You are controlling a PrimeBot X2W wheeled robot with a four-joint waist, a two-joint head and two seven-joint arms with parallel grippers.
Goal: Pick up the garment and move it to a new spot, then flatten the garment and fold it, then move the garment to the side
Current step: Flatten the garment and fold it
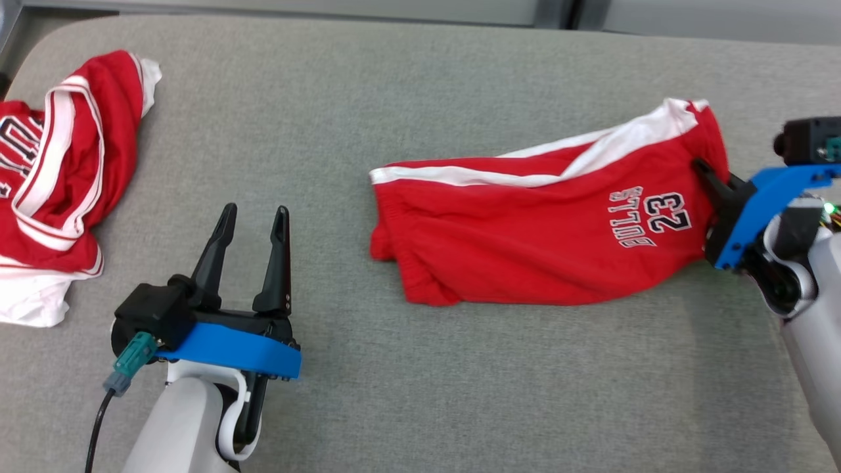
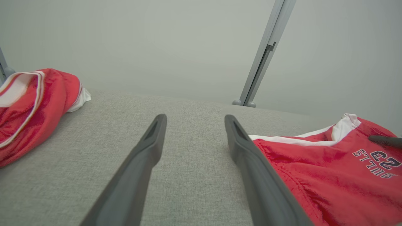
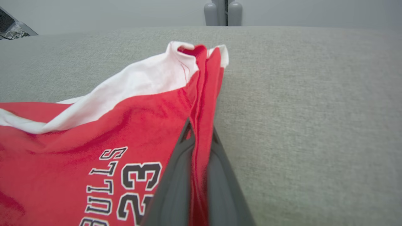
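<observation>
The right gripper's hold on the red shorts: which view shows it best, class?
The right wrist view: close up, both fingers of the right gripper pinch the red shorts' edge. The head view shows this smaller, from the side. The left wrist view catches one dark fingertip on the shorts.

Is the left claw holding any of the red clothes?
No, the left gripper is open with only the grey surface between its fingers, touching neither the red shorts nor the crumpled red garment.

The left gripper (image 1: pixel 256 211) and right gripper (image 1: pixel 706 172) each have two tapered black fingers (image 1: pixel 213 253), a bright blue bracket (image 1: pixel 236 351), a pale forearm (image 1: pixel 177 427); a teal plug (image 1: pixel 133 358) with black cable (image 1: pixel 98 420) joins the left
</observation>
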